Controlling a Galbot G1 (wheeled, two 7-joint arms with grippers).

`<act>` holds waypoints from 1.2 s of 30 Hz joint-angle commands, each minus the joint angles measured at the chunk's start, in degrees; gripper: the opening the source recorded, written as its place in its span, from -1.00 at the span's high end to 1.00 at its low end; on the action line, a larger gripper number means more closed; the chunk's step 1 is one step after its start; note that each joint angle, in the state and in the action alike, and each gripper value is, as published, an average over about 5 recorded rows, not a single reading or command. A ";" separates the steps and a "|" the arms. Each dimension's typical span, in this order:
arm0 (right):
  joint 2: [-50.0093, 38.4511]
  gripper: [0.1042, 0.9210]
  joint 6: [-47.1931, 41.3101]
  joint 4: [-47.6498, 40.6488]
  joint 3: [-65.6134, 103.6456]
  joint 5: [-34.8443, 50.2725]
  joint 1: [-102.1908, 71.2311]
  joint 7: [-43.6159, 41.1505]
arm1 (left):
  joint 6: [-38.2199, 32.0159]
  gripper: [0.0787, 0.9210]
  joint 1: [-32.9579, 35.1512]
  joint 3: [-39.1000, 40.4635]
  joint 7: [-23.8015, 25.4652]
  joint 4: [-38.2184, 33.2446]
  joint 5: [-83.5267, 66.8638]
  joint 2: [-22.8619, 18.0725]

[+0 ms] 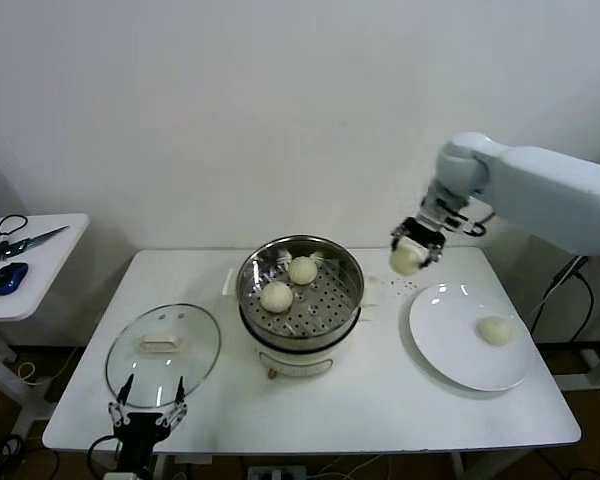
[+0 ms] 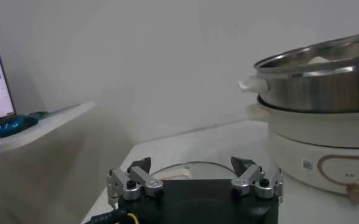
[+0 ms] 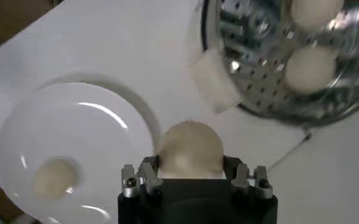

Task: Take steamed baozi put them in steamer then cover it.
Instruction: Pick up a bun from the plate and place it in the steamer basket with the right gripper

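White wall behind; white counter (image 1: 380, 400) carrying the steamer (image 1: 300, 290), the cover (image 1: 163, 352) and a white plate (image 1: 450, 350).

Right hand (image 1: 410, 255) is hanging in the air between the steamer and the plate, above the counter. It is gripping one baozi (image 1: 407, 259); in the right wrist view the bun (image 3: 191, 149) is sitting between the fingers (image 3: 144, 176), which are pressing in on both its sides.

Two baozi are lying in the steamer basket, one toward the back (image 1: 302, 270) and one nearer the front left (image 1: 276, 296), just beside each other. A fourth (image 1: 496, 331) is resting on the plate, right of centre.

Cover is lying flat on the counter, left of the steamer, handle up.

Left hand (image 1: 147, 415) is hanging in the air at the counter's front edge, just before the cover, fingers (image 2: 130, 182) spread wide, holding nothing.
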 commanded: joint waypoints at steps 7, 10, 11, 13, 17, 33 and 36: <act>21.86 -0.41 7.13 -0.52 0.04 -2.52 0.22 -0.43 | -0.27 -0.77 0.04 -0.39 0.06 0.15 -0.62 0.69; 23.59 -0.41 7.06 -0.37 -0.51 -2.92 -2.21 -0.21 | -0.64 -0.77 0.51 -0.57 0.04 0.51 -0.87 0.70; 23.91 -0.41 7.06 -0.24 -0.72 -3.17 -2.96 -0.16 | -0.75 -0.77 0.67 -0.64 0.03 0.61 -0.97 0.69; 24.08 -0.41 7.11 0.13 -1.12 -4.06 -4.39 -0.12 | -0.95 -0.77 0.93 -0.81 0.02 0.79 -1.22 0.68; 23.66 -0.42 7.19 1.01 -2.12 -5.96 -6.89 -0.04 | -1.02 -0.77 1.19 -1.18 0.11 1.08 -1.70 0.80; 22.44 -0.45 7.68 1.35 -3.72 -8.43 -9.79 0.79 | -0.94 -0.77 0.39 -1.16 0.17 2.10 -1.77 0.78; 22.40 -0.55 7.26 1.15 -3.55 -8.63 -9.89 1.62 | -0.90 -0.77 0.24 -1.10 0.17 2.16 -1.75 0.80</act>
